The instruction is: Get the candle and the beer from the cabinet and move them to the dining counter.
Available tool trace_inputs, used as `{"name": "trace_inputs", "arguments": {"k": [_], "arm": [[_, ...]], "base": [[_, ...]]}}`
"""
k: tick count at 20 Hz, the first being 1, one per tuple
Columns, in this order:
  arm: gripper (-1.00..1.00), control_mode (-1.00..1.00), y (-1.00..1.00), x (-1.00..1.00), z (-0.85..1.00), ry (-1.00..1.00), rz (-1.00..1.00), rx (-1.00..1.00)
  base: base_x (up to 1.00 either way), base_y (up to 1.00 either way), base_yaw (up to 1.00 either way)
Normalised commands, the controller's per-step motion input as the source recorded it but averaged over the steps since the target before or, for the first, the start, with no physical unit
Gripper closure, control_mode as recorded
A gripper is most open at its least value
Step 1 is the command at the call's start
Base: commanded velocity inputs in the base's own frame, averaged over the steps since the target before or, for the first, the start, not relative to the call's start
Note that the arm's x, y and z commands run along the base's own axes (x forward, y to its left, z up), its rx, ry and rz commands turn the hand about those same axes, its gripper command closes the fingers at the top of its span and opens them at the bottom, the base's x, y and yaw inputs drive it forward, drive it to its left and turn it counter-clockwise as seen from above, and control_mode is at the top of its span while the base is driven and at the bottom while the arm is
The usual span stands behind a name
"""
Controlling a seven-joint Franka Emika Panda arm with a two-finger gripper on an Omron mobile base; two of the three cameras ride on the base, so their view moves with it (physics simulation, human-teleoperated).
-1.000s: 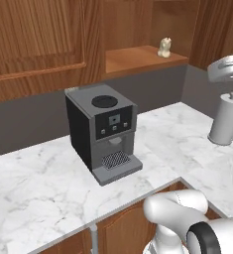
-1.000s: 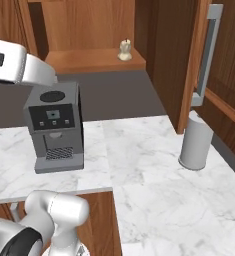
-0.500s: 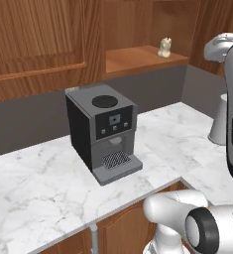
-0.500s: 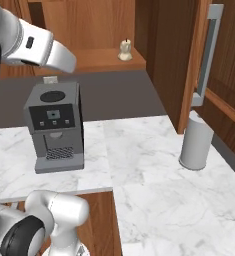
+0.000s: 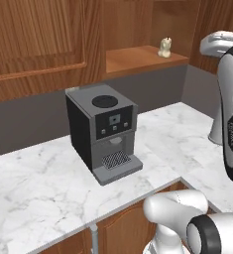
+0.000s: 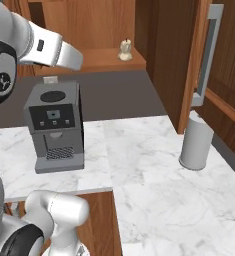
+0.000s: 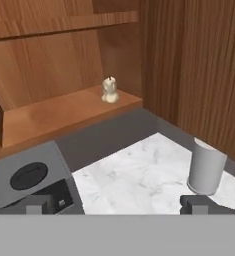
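- Nearest to us in the hand view, our fingers (image 7: 117, 204) stand wide apart with nothing between them, one dark tip low on the left and the other low on the right.
- Just under and beyond the fingers lies the marble tabletop (image 7: 139, 175); the coffee machine (image 7: 31, 182) sits below the left tip, and a grey cylinder (image 7: 205, 166) stands upright near the right tip, by the tabletop's right edge.
- Further on, past the dark back wall, comes the open cabinet (image 7: 64, 60) with its wooden shelf (image 7: 59, 115).
- The candle (image 7: 109, 90) stands upright on that shelf, near its right end and close to the front edge, with bare shelf on both sides.
- The relation that matters: the candle lies ahead of the fingers and higher, nearly centred between the two tips, only slightly left of the midline. We judge the next move calls for a reach forward and up over the coffee machine.
- The candle's long axis is vertical, so a level approach from the front, tips either side, looks fitting.
- We cannot find the beer on the visible shelf.
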Motion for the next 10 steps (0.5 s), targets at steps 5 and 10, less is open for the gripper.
{"name": "trace_inputs", "arguments": {"k": [5,10], "arm": [[-1.0,-1.0,-0.02,0.32,-0.21,-0.19,0.0,0.0],[-1.0,-1.0,0.0,0.48,-0.02,-0.03,0.0,0.02]], "base": [[0.0,0.0,0.0],[0.0,0.0,0.0]]}}
